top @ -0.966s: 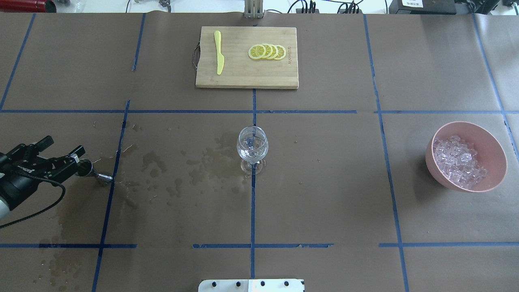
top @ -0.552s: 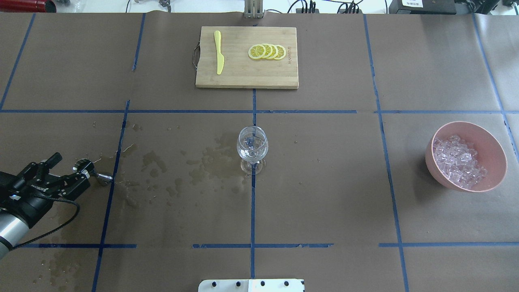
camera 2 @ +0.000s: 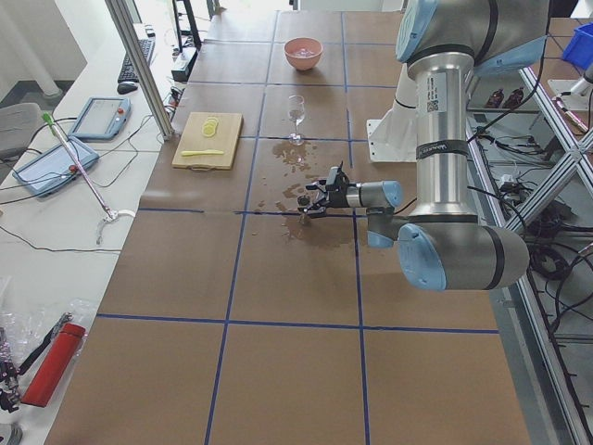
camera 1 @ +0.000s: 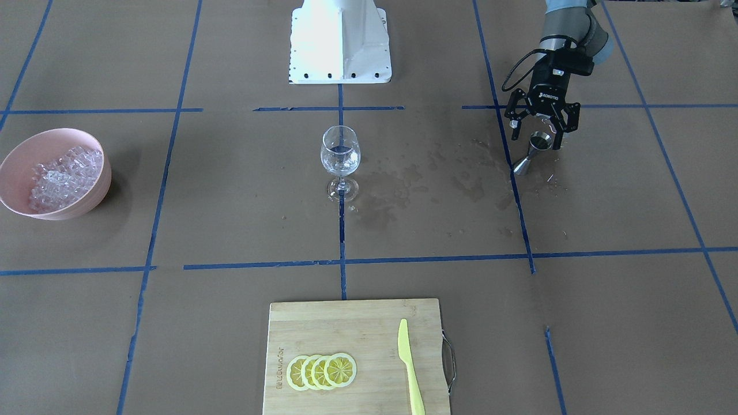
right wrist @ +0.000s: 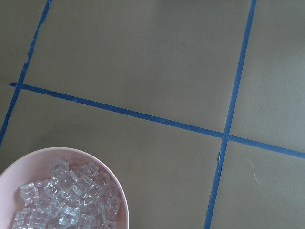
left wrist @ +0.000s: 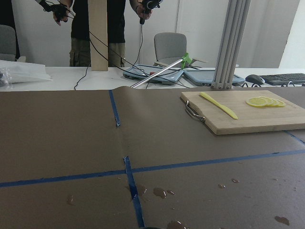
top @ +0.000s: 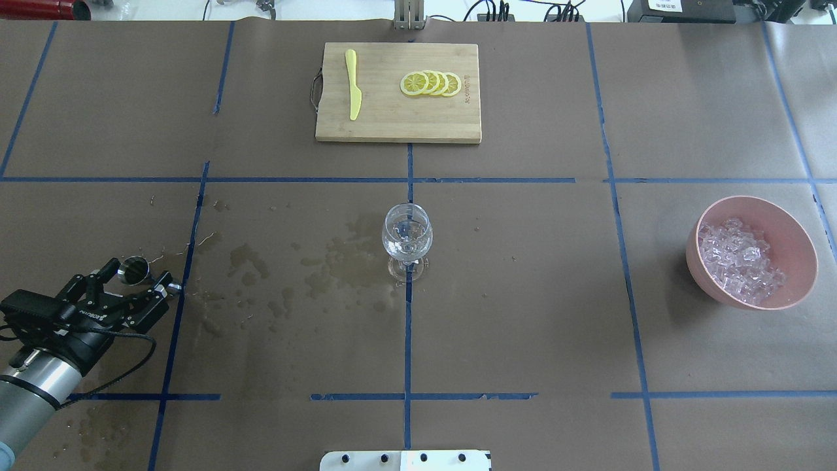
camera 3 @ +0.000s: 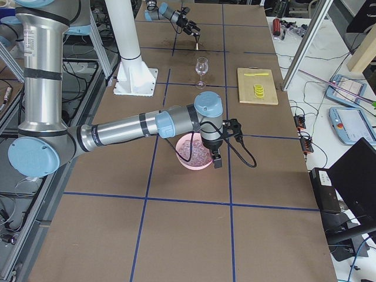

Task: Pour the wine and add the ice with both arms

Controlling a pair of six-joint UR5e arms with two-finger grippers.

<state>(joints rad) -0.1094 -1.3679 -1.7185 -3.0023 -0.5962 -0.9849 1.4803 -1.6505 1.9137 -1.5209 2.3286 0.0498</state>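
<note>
overhead exterior: jigger (top: 133, 270) just beside left tool (top: 139, 277)

You get the right gripper (camera 3: 218, 155) only in the exterior right view, its jaws open. The pink bowl (right wrist: 95, 158) runs off the right wrist view's corner. The wine (camera 1: 340, 150) seems clear.

A little clear wine (camera 1: 340, 151) sat in the upright wine glass (camera 1: 341, 189) at mid-table, clear ice (top: 740, 263) cubes filled the pink bowl (top: 794, 242) beneath the right arm (camera 3: 129, 128), and the left arm (top: 26, 386) hovered low, its left gripper (top: 136, 278) spread-jawed by a steel jigger (top: 133, 270).
</note>
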